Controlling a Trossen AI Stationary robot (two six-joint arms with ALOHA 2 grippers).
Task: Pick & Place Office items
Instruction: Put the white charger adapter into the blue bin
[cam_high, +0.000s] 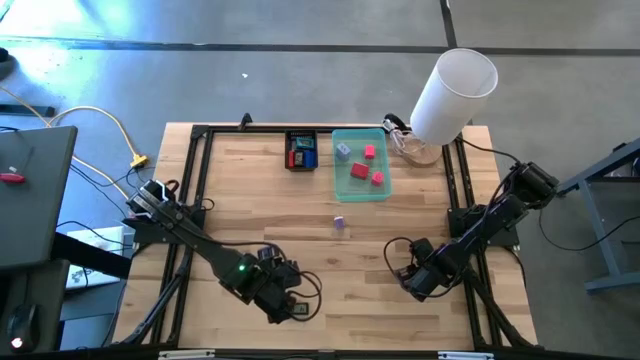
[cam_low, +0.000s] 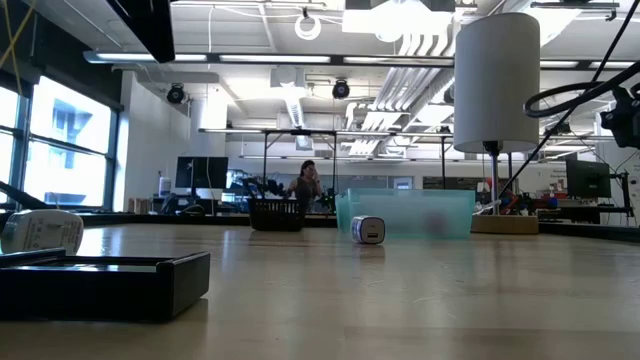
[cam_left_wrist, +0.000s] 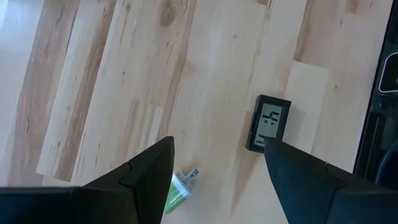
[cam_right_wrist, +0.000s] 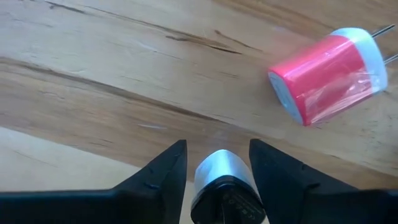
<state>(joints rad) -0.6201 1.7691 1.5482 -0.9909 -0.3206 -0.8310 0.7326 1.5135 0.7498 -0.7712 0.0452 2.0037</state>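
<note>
My left gripper (cam_left_wrist: 217, 180) is open near the table's near edge (cam_high: 285, 303). A green plug piece (cam_left_wrist: 177, 194) lies on the wood between its fingers, untouched, and a small black display unit (cam_left_wrist: 268, 122) lies just beyond them. My right gripper (cam_right_wrist: 217, 163) hovers low at the near right (cam_high: 415, 282), shut on a black-and-white plug piece (cam_right_wrist: 222, 180). A red plug (cam_right_wrist: 328, 76) lies flat on the wood just ahead of it. A purple piece (cam_high: 339, 223) rests mid-table. Pink, red and blue pieces lie in the teal tray (cam_high: 384, 190), and more sit in the black tray (cam_high: 287, 150). My right gripper pinches the black-and-white plug piece between its two fingers, which sit on its two opposite sides beside the white end (cam_right_wrist: 219, 167). That white end points forward out of the gripper. The fingers reach down toward the wood; whether the piece is lifted clear does not show.
A tall white cylinder (cam_high: 455, 92) stands at the far right corner on a round wooden base. A black frame (cam_high: 200, 160) runs around the table's edges. Bare wood lies between the purple piece and both grippers. A person shows far back in the room (cam_low: 305, 185).
</note>
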